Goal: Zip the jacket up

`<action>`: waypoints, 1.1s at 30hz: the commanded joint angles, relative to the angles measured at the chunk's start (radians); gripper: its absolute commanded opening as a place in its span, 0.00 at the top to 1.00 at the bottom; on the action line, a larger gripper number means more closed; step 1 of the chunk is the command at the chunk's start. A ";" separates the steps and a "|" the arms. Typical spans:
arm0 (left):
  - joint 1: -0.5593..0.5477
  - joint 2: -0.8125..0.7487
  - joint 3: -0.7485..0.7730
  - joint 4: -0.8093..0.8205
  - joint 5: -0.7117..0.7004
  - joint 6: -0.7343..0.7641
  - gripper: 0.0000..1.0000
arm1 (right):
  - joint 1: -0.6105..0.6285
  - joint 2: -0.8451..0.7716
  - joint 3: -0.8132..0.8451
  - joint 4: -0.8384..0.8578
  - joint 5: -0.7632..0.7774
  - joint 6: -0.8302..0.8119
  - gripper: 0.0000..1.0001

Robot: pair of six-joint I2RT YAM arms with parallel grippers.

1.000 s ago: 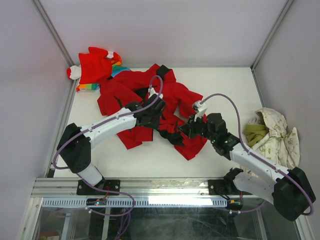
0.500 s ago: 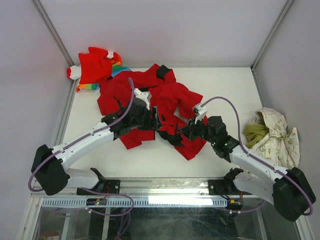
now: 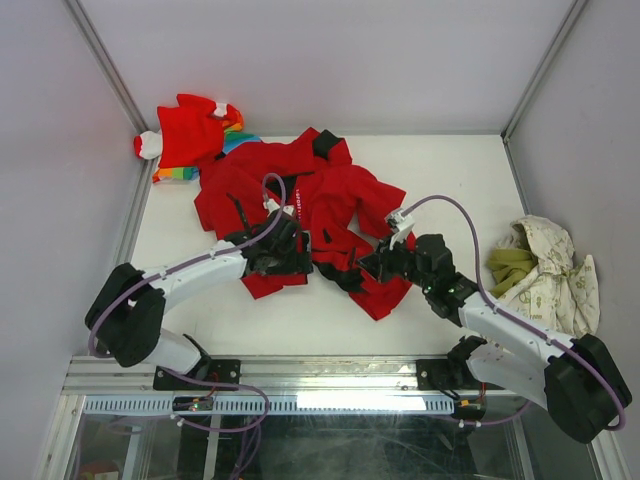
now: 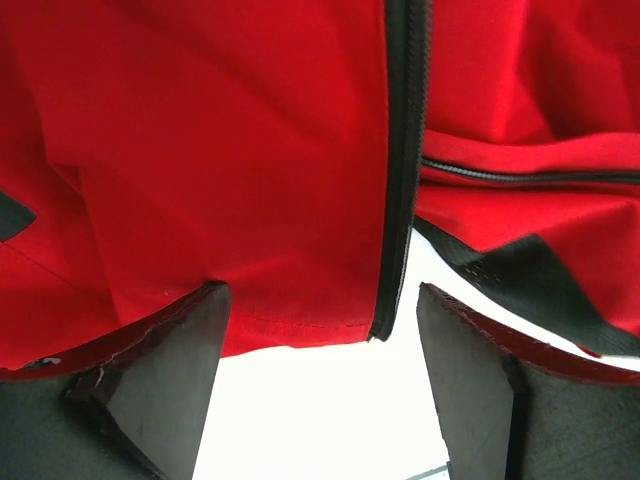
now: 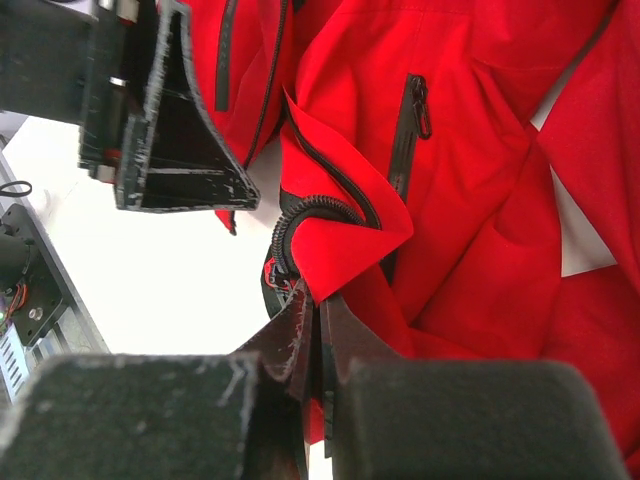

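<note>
The red jacket (image 3: 335,195) lies crumpled and unzipped mid-table, black lining showing at its near hem. My left gripper (image 3: 292,250) is open, low over the jacket's near hem. In the left wrist view the jaws (image 4: 320,340) straddle the bottom end of one dark zipper edge (image 4: 400,170) on red cloth (image 4: 220,150), touching nothing. My right gripper (image 3: 372,263) is shut on the jacket's other front edge. In the right wrist view its fingertips (image 5: 318,300) pinch red cloth (image 5: 460,200) just below a curled zipper coil (image 5: 300,215). The left gripper (image 5: 170,120) shows there too.
A smaller red garment with rainbow stripes and white cuffs (image 3: 190,135) lies in the far left corner. A cream and olive cloth (image 3: 540,270) is bunched at the right wall. Grey walls enclose three sides. A metal rail (image 3: 330,375) runs along the near edge.
My left gripper has drawn back from the jacket's middle toward the near hem and to the left, its arm swinging lower. The right gripper has stayed shut on the cloth, almost still.
</note>
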 commanded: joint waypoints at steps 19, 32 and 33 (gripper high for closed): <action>-0.068 0.023 -0.077 -0.057 -0.014 -0.063 0.31 | 0.000 0.020 -0.015 0.102 -0.034 0.011 1.00; -0.068 -0.024 0.014 -0.154 -0.089 -0.045 0.37 | 0.000 0.018 -0.016 0.099 -0.041 0.011 1.00; -0.068 -0.010 0.018 -0.151 -0.089 -0.042 0.37 | 0.000 0.018 -0.017 0.098 -0.039 0.009 1.00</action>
